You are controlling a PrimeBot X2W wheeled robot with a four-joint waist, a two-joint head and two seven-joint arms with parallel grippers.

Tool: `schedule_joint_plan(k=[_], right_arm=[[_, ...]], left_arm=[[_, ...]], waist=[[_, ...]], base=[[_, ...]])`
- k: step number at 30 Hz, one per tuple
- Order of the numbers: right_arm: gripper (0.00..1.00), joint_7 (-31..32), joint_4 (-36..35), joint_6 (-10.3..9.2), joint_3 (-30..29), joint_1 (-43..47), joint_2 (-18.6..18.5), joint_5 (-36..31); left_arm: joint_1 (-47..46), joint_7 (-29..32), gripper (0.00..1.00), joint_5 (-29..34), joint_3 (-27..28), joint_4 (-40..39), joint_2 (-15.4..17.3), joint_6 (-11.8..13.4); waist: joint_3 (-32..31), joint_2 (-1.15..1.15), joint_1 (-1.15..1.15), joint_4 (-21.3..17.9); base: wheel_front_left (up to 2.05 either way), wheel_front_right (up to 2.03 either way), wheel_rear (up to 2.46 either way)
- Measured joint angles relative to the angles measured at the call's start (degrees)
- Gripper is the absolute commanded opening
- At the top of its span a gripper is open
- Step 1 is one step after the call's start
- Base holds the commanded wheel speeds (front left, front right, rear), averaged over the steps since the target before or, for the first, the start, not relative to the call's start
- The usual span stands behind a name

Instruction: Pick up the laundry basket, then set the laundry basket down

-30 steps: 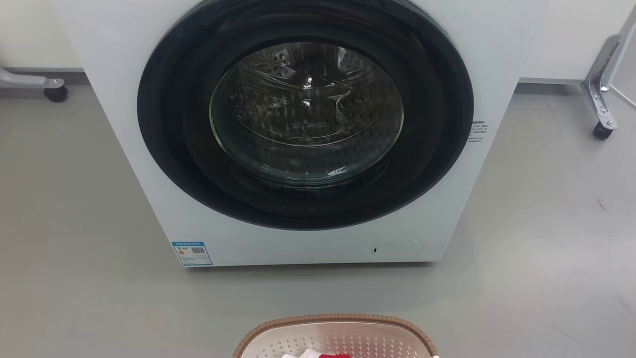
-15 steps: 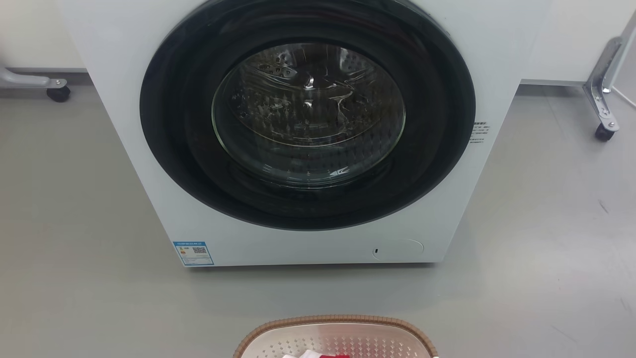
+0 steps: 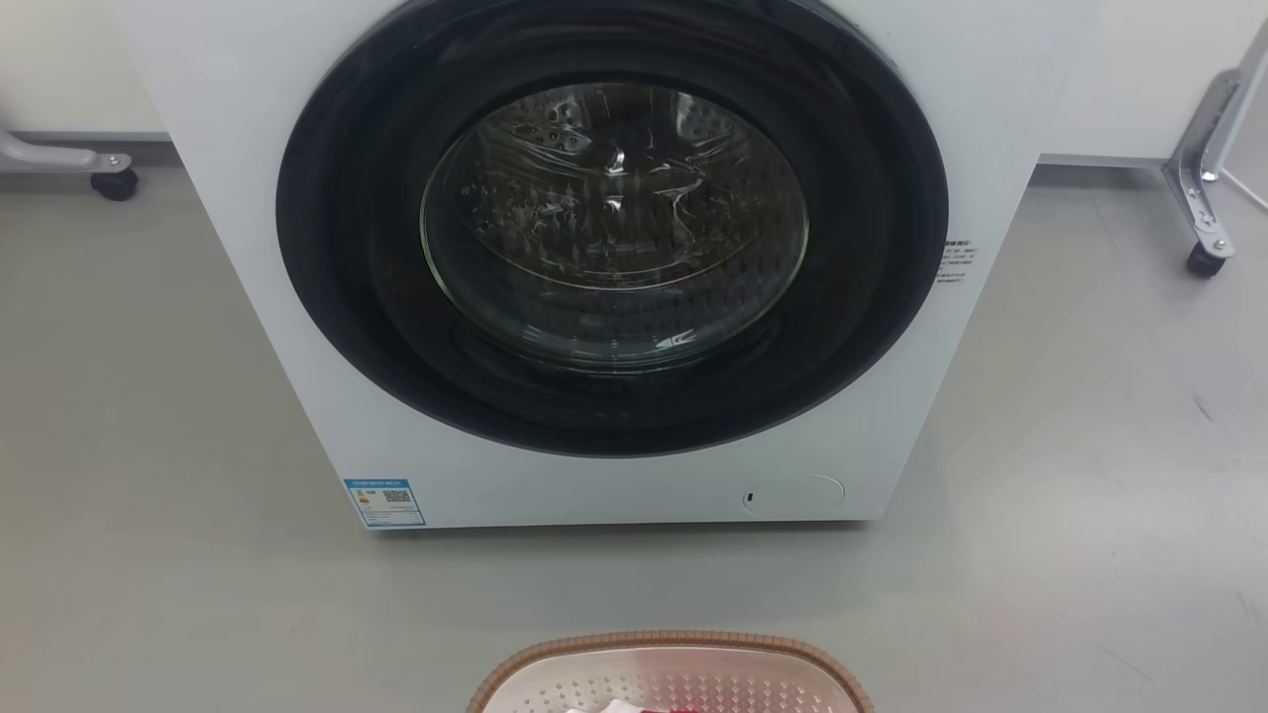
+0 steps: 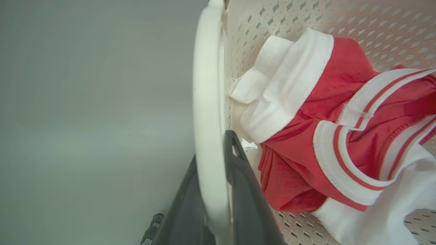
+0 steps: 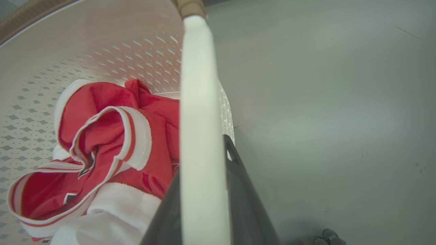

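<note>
Plainly, the left claw (image 4: 212, 149) is closed on a smooth white plastic side handle (image 4: 207, 85), with one dark finger against each face of it. The right claw (image 5: 201, 156) pinches the opposite side handle (image 5: 198, 68) the same way. Both handles belong to the cream-white perforated plastic laundry basket (image 4: 374, 20) with a brown woven-look rim, which holds a crumpled red-and-white garment (image 4: 340, 112). From the head camera the basket's far end shows at the bottom edge, over the grey floor (image 3: 149, 446), near a white front-loading washing machine (image 3: 594, 490) with a dark round door. Whether the basket touches the floor, I cannot tell.
</note>
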Motion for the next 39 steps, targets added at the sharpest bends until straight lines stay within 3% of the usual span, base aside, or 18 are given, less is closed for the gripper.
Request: schedule_joint_plan(k=[23, 39], right_arm=[[0.0, -1.5, 0.4, 0.0, 3.3, -1.4, 0.0, 3.0], [0.0, -4.3, 2.6, 0.07, 2.9, -15.7, 0.0, 2.0]], left_arm=[[-0.5, -0.9, 0.0, -0.5, -0.6, 0.5, 0.1, 0.0], [-12.3, -3.0, 0.0, -0.5, 1.0, -0.6, 0.3, 1.0]], waist=[[1.3, 0.0, 0.0, -0.3], [10.7, 0.01, 0.02, 0.3]], base=[[0.0, 0.0, 0.0], [0.0, 0.0, 0.0]])
